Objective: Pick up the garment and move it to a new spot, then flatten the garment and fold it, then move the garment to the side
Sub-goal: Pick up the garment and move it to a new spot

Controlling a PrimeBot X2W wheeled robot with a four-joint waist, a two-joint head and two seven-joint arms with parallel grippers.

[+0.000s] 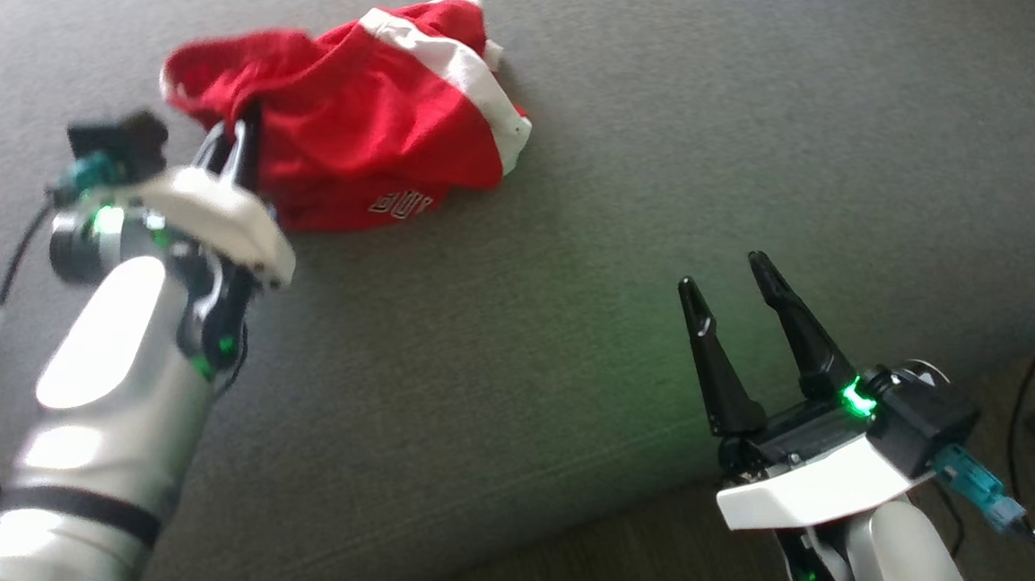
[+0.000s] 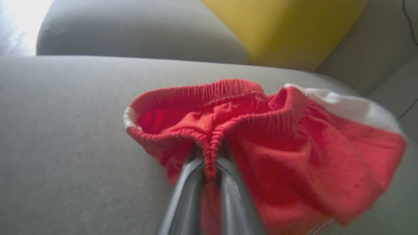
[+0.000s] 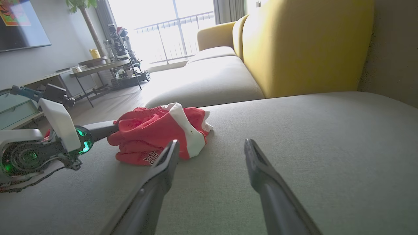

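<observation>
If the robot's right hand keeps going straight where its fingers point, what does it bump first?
Probably the grey sofa cushion: the open right gripper points low across it. The red shorts lie left of that line. If it skimmed over the cushion, the yellow backrest would come next; depth is unclear.

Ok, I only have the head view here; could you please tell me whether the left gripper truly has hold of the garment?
Observer: Yes, the left wrist view shows the left gripper shut on the elastic waistband of the garment.
Operator: Thank you. Is it lifted clear?
Observer: Not by the right wrist view: its lower folds lie on the sofa seat.
Operator: And what stands behind it?
Observer: A yellow backrest.
</observation>
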